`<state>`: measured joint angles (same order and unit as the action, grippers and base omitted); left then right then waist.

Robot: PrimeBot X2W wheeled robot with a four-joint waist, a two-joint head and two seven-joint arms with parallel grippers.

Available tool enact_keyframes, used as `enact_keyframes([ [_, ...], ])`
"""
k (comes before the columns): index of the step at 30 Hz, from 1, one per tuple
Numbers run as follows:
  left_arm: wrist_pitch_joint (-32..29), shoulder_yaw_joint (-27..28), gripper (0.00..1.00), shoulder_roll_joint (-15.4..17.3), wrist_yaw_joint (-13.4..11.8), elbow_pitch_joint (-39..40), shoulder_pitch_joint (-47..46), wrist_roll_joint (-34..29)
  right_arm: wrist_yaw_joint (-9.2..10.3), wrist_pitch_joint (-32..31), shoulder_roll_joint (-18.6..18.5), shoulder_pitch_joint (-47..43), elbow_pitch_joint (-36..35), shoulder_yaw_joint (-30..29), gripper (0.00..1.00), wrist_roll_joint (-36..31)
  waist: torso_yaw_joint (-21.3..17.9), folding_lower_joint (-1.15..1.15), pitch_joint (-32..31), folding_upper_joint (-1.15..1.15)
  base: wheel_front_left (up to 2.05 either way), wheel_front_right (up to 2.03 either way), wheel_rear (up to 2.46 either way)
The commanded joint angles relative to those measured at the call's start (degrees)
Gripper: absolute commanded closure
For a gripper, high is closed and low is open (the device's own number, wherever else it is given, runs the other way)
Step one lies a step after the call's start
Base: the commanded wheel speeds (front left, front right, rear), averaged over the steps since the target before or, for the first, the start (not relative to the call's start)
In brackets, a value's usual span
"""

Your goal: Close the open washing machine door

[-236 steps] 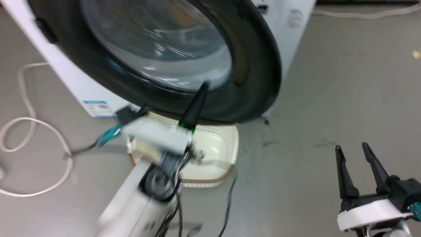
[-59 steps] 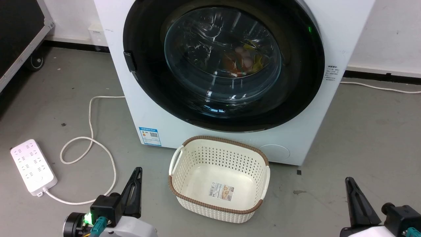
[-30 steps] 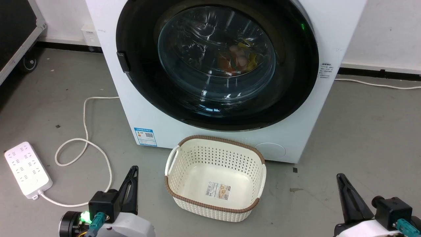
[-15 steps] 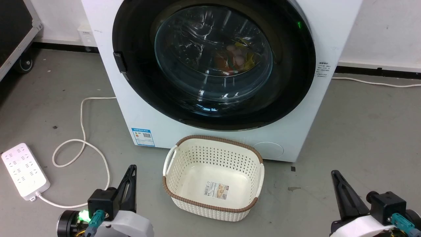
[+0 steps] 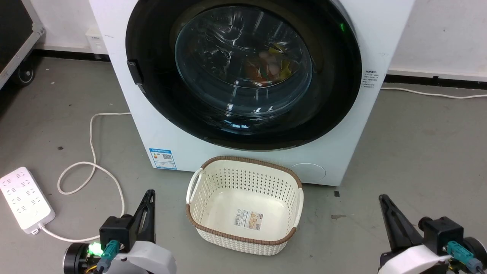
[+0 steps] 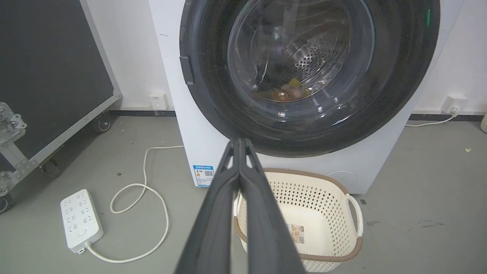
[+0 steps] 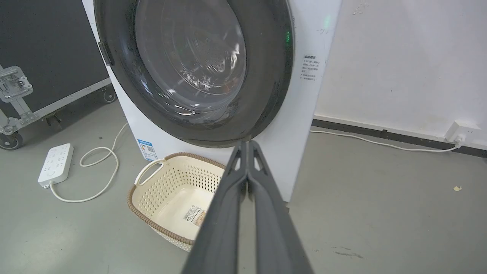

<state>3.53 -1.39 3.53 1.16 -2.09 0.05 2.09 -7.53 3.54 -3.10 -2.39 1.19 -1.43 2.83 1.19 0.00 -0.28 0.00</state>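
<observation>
Straight ahead of me, the washing machine door (image 5: 243, 68) lies shut, its black rim flush against the white front of the washing machine (image 5: 380, 38). Coloured laundry shows through the glass. On the floor just before the machine stands a cream perforated basket (image 5: 247, 160). A white power strip (image 5: 24, 198) and its looped cord (image 5: 91, 165) lie to my left. My left gripper (image 5: 149, 196) and right gripper (image 5: 383, 201) hang low either side of the basket, both clenched on nothing, well apart from the door.

White washing machine (image 5: 179, 140), black-rimmed door (image 5: 243, 125), perforated cream basket (image 5: 228, 179) with brown trim; laundry (image 5: 272, 68) looks perhaps orange-yellow.
</observation>
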Motion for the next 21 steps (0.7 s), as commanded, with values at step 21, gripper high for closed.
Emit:
enact_keyframes([
  [21,-3.17,1.26,1.0,-0.6,-1.06,1.9,-0.05,-1.93,0.04,-3.18,0.22,2.23,-1.11,1.3,1.0,-2.58,-1.07,0.0,0.25,0.0,0.0,0.0,0.0],
])
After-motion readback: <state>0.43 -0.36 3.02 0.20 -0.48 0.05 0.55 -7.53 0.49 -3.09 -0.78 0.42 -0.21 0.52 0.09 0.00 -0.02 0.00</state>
